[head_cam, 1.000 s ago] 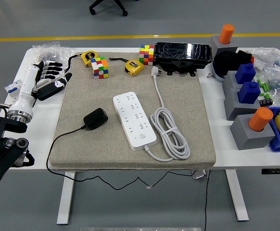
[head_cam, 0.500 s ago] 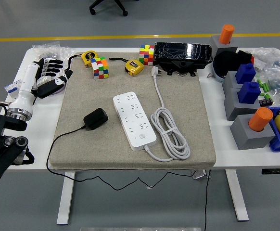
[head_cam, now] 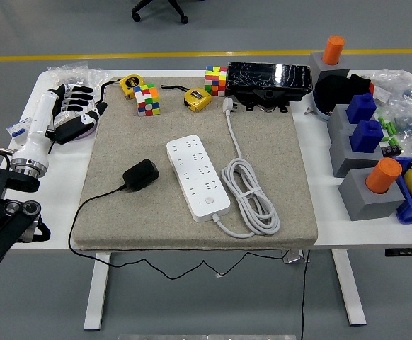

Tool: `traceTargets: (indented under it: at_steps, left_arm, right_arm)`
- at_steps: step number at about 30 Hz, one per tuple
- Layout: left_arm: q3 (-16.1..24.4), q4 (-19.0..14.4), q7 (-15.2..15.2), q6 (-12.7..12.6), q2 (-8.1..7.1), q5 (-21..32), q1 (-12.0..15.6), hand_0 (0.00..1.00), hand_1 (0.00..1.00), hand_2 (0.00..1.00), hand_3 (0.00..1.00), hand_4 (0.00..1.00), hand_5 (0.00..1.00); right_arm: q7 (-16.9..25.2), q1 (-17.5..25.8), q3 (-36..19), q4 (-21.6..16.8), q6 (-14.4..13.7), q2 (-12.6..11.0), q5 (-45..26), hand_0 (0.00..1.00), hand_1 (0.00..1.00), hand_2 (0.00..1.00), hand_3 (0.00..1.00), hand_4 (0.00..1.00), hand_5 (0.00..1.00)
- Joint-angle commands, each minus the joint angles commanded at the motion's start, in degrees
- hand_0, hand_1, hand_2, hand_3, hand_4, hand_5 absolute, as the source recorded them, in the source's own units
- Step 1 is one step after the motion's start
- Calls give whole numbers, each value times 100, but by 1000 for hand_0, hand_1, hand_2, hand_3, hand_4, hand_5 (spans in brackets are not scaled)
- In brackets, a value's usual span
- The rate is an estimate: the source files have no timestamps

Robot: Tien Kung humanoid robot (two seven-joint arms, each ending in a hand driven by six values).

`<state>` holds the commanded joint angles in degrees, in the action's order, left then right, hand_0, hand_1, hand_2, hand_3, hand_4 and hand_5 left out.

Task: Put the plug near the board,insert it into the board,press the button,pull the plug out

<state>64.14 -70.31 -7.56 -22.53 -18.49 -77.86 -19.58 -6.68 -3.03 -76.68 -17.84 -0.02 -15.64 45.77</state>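
- The black plug adapter [head_cam: 141, 174] lies on the grey mat [head_cam: 121, 127], just left of the white power strip [head_cam: 197, 178], its thin cable trailing off the near edge.
- It looks light, rigid and smooth; best pinched across its blocky sides, prongs free.
- The left hand [head_cam: 73, 113] hovers at the mat's far-left corner, fingers loosely extended, holding nothing.
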Motion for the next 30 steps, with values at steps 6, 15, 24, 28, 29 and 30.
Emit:
traceTargets:
  at_steps: [6, 15, 24, 28, 29, 30]
  left_arm:
    - [72, -26, 2, 2, -27, 0, 15, 577, 624, 630, 623, 843, 404]
    - [99, -62, 13, 12, -116, 12, -53, 577, 624, 630, 624, 843, 404]
    - [140, -90, 24, 23, -176, 0, -116, 577, 624, 632, 625, 842, 405]
    - [105, -81, 51, 38, -164, -22, -83, 578, 623, 631, 624, 843, 407]
    - [90, -79, 58, 42, -164, -26, -75, 578, 623, 631, 624, 843, 407]
    - [78, -77, 62, 45, -164, -28, -70, 578, 623, 631, 624, 843, 407]
  right_arm:
    - [3, -26, 58, -26, -4, -22, -8, 538, 628, 622, 552, 889, 414]
    - [2, -65, 118, -20, 3, -25, 10, 537, 628, 622, 552, 889, 414]
    - [-6, -96, 193, -21, 10, -24, 1, 537, 628, 622, 552, 889, 415]
    - [-11, -64, 199, -20, 4, -41, -11, 539, 628, 621, 552, 889, 415]
    - [-12, -54, 197, -24, 3, -42, -13, 539, 628, 621, 552, 889, 415]
    - [-12, -46, 192, -27, 2, -43, -13, 539, 628, 621, 552, 889, 415]
